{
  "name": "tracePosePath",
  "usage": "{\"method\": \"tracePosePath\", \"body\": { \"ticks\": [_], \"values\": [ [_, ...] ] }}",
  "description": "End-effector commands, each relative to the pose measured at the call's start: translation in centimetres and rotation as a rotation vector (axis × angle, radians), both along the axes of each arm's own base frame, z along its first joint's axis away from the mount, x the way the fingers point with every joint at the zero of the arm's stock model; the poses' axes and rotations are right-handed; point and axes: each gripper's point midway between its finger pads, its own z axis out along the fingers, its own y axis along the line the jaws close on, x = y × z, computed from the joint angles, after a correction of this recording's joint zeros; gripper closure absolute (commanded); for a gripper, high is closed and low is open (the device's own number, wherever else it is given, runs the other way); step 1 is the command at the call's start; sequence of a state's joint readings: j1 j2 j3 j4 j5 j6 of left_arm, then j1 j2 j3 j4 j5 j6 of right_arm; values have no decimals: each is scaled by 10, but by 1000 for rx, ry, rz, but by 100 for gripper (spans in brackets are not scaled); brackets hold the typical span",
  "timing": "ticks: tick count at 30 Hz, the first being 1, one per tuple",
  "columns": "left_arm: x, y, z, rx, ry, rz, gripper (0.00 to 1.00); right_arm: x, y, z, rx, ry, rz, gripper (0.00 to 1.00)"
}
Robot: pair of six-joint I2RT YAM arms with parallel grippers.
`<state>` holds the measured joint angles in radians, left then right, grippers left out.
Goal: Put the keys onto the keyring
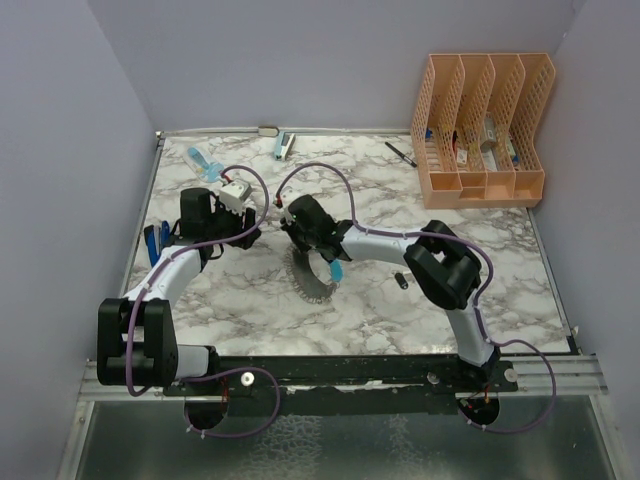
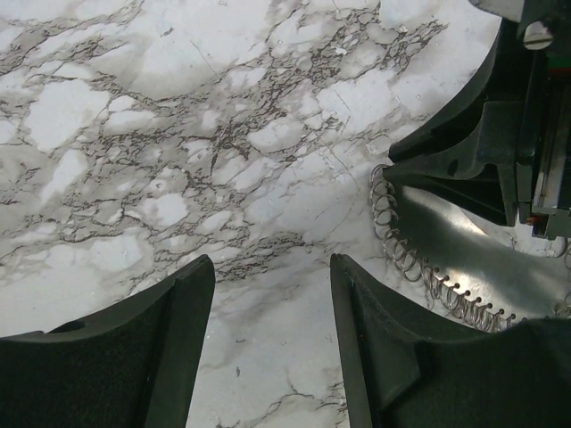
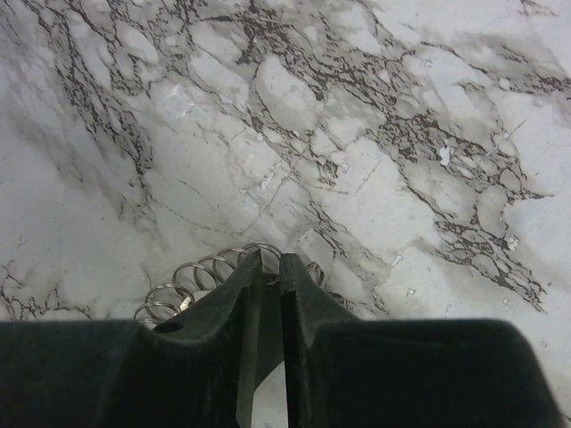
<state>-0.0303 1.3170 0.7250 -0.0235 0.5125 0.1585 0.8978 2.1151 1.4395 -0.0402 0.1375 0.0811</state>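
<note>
The keyring [image 1: 312, 280], a flat, curved gray plate with small wire rings along its edge and a light-blue section, lies at the table's middle. My right gripper [image 1: 293, 235] is at its far left end, and in the right wrist view it [image 3: 270, 259] is shut on the keyring's wire rings [image 3: 192, 276]. My left gripper [image 1: 250, 237] hovers just left of it, open and empty [image 2: 272, 267]; the plate [image 2: 401, 254] and the right gripper's black body show at the right of the left wrist view. A small black key [image 1: 400, 280] lies right of the keyring. The yellow key is not visible.
An orange file organizer [image 1: 485, 125] stands at the back right, with a black pen [image 1: 400, 153] beside it. A blue-and-gray item [image 1: 284, 146] and a light-blue one [image 1: 200, 160] lie along the back. A blue-handled tool [image 1: 152, 242] lies at the left edge.
</note>
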Motion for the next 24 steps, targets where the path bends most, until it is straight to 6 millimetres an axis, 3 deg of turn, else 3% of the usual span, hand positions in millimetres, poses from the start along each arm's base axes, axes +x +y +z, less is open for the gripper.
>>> {"method": "tracePosePath", "body": {
  "ticks": [1, 9, 19, 24],
  "values": [
    [-1, -2, -1, -29, 2, -13, 43, 5, -10, -16, -20, 45, -45, 85],
    [-1, -1, -1, -34, 5, -13, 43, 10, -12, -15, -30, 43, -54, 84],
    [-2, -2, -3, -46, 15, -23, 43, 19, -13, 17, 5, -32, -73, 81],
    [-2, -2, -3, -48, 15, -26, 44, 25, -13, 19, -16, -39, -86, 77]
  ]
}}
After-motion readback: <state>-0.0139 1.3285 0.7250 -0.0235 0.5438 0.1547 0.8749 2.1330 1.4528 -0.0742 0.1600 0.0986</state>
